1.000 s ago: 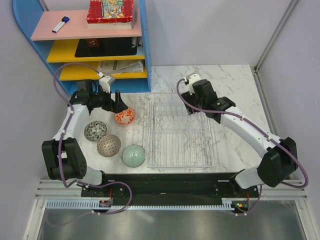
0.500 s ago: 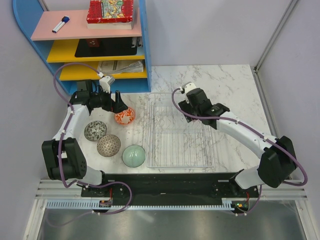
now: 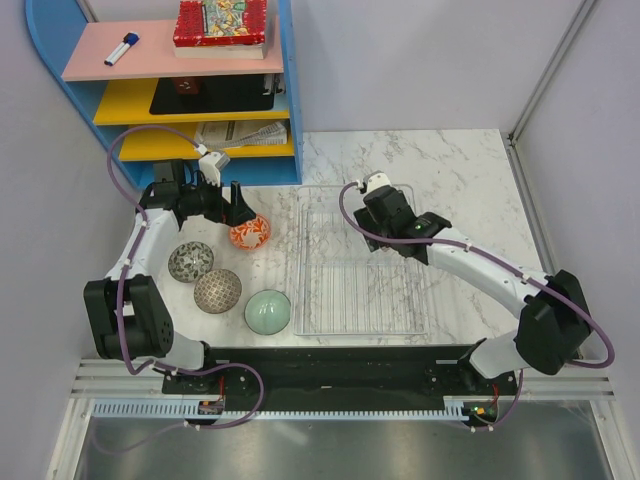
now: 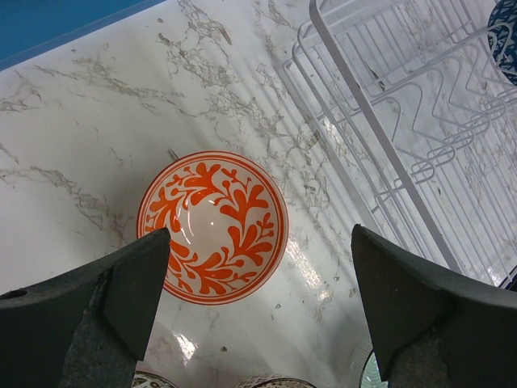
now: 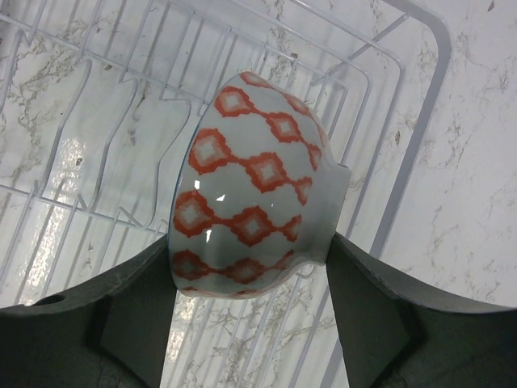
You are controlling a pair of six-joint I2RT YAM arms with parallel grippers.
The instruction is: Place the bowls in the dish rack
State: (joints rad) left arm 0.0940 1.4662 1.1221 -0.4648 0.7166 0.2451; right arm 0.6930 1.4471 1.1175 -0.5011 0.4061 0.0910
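Observation:
My right gripper [image 5: 250, 275] is shut on a bowl with red diamonds on white [image 5: 250, 186]. It holds the bowl tilted on its side over the far right part of the clear dish rack [image 5: 121, 121]. In the top view this gripper [image 3: 368, 222] hangs over the rack [image 3: 300, 300]. My left gripper [image 4: 258, 299] stands open above the orange-red floral bowl [image 4: 212, 226], which sits on the marble just left of the rack [image 4: 380, 145]. A grey speckled bowl [image 3: 190, 261], a brown lattice bowl [image 3: 217, 291] and a pale green bowl [image 3: 268, 311] stand nearer the front left.
A blue shelf unit [image 3: 285, 90] with pink and yellow boards stands at the back left, close behind my left gripper [image 3: 225, 200]. It carries a book [image 3: 220, 25] and a marker [image 3: 122, 48]. A black base rail [image 3: 340, 360] runs along the near edge.
The right arm has carried its bowl a little down and toward the front over the far part of the rack. The left arm and the bowls on the table have not moved.

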